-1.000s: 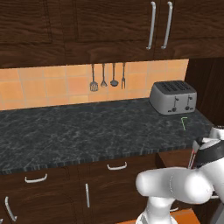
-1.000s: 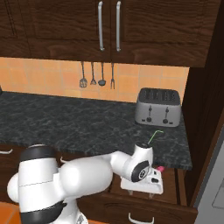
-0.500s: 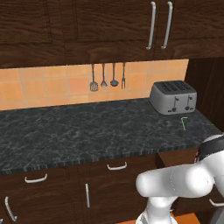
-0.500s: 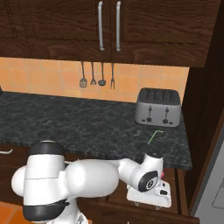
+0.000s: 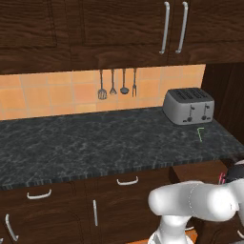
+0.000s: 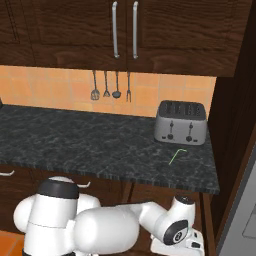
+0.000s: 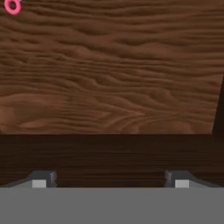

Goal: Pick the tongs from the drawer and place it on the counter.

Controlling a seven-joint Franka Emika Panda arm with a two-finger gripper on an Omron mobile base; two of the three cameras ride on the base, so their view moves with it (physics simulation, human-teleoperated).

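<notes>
1. In the hand view the gripper [image 7: 109,181] shows as 2 grey fingertips [image 7: 40,180] rising at the bottom, set wide apart with nothing between them: the claw is released.
2. Just ahead of the tips runs a dark wooden band, and beyond it the lighter reddish-brown floor of the drawer [image 7: 113,83], with a dark edge down the right side.
3. The tongs [image 7: 13,6] appear as a small pink ring-shaped end at the top left corner of the hand view, lying on the drawer floor, well apart from the fingertips; the rest is cut off by the frame edge.
4. In the left base view a sliver of pink [image 5: 220,178] peeks out beside the arm's dark wrist at the right edge, inside the drawer; its shape is too small to make out.
5. In the right base view the hand reaches down into the open drawer [image 6: 206,220] below the counter, and the arm hides the drawer's contents.
6. The counter [image 5: 95,143] is black stone with grey veins. A toaster [image 5: 188,106] stands at its right end, with a small green L-shaped outline [image 5: 200,134] in front of it.
7. 4 dark utensils [image 5: 117,83] hang on the orange tiled wall, under dark wood cabinets with 2 silver handles [image 5: 173,27].
</notes>
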